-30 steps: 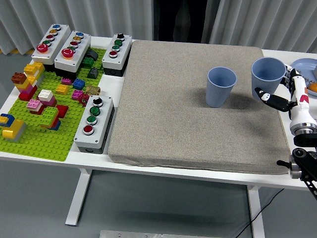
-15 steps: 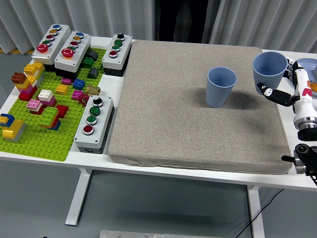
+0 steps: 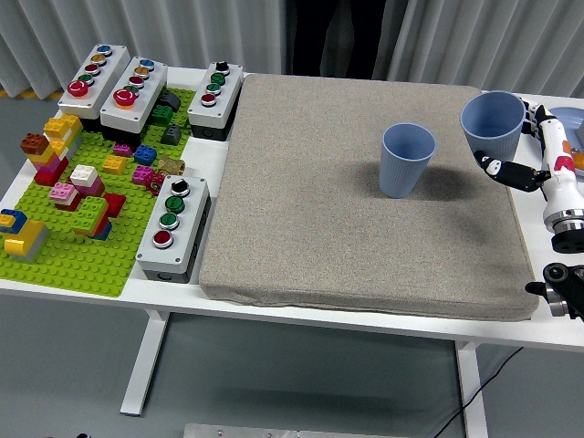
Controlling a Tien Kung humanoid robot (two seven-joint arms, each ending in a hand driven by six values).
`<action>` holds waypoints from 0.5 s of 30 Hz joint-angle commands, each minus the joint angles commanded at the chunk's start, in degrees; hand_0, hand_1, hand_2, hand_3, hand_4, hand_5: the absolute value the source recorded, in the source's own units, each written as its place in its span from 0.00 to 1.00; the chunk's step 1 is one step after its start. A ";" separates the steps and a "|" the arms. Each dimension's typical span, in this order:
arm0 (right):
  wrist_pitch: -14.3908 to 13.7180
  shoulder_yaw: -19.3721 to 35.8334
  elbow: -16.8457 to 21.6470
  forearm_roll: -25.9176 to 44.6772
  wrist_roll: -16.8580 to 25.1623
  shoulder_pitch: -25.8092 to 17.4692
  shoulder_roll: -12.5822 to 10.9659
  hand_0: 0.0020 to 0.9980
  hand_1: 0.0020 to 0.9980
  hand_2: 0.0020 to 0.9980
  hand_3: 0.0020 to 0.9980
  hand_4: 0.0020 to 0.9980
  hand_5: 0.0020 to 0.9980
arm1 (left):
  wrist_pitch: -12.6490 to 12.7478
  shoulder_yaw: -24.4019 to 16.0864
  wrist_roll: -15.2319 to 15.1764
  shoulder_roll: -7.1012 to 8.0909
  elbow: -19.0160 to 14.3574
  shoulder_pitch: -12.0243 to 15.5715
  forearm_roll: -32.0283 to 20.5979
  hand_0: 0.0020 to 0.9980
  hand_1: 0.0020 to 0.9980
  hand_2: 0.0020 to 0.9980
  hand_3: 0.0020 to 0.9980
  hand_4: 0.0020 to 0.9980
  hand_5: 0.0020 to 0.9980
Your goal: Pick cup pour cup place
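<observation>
A grey-beige mat (image 3: 365,192) covered the middle and right of the white table (image 3: 109,294). On the mat stood a blue-grey cup (image 3: 407,160), upright with its mouth open upward, right of the mat's centre and towards the far side. A second blue-grey cup (image 3: 493,126), of the same colour and slightly wider, sat at the mat's far right corner in the right hand (image 3: 534,151). The hand came in from the picture's right edge on a white-and-black forearm; its dark fingers (image 3: 504,171) wrapped the cup's near side, and another fingertip showed against the far side by the rim. The cup looked raised off the mat and tipped slightly, though the angle made that hard to confirm. The two cups were apart, with bare mat between them.

Just beyond the hand, at the right edge, part of a blue plate (image 3: 568,123) showed with something orange on it.

On the left of the table lay a green brick baseplate (image 3: 82,255) carrying many coloured toy bricks. Four grey push-button boxes stood there: two (image 3: 111,84) at the far left, one (image 3: 215,96) beside the mat's far-left corner, and one (image 3: 174,228) just beside the mat's left edge.
</observation>
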 joint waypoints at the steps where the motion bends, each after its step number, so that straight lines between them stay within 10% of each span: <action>1: 0.00 -0.06 -0.11 -0.26 -0.11 0.11 -0.04 0.78 0.71 0.62 0.67 0.80 0.13 | 0.00 -0.01 0.00 0.00 0.00 0.00 0.02 0.76 0.80 0.85 0.75 0.51 0.95; 15: 0.00 -2.15 -2.79 -3.65 -1.43 2.35 -0.68 0.79 0.71 0.62 0.68 0.80 0.14 | 0.03 0.18 0.02 0.11 0.00 0.11 0.03 0.76 0.80 0.85 0.75 0.51 0.95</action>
